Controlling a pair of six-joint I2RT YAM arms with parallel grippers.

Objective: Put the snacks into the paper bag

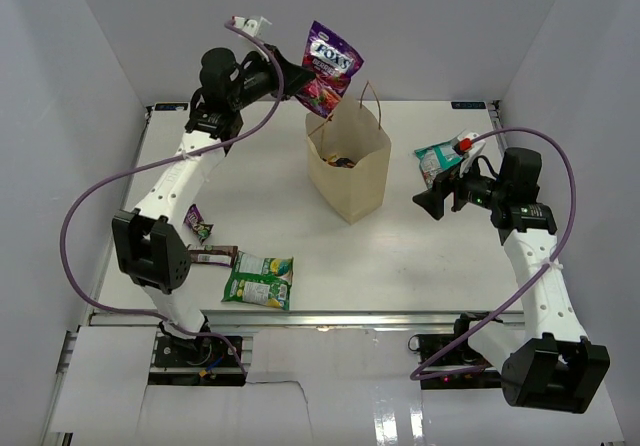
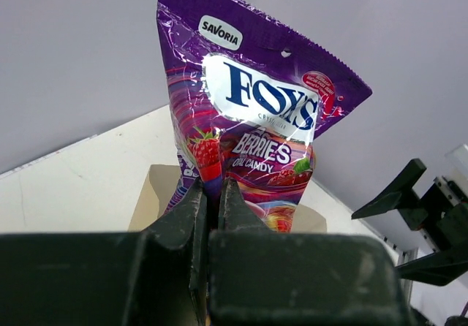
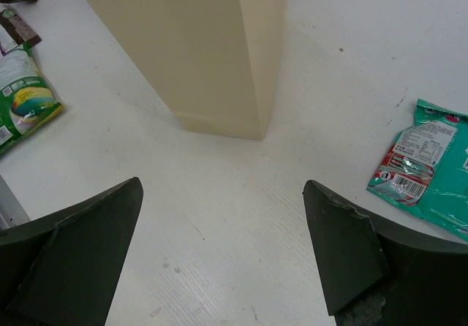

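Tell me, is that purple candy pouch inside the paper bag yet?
Out. The left pincer grips the candy pouch in mid-air, above the paper bag's open top.

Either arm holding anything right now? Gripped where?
Left pincer is shut on the purple candy pouch, pinching it about mid-height, over the paper bag. Right pincer is open and holds nothing.

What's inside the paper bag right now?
From above, the paper bag shows a small dark-and-yellow item at the bottom; its walls hide the rest.
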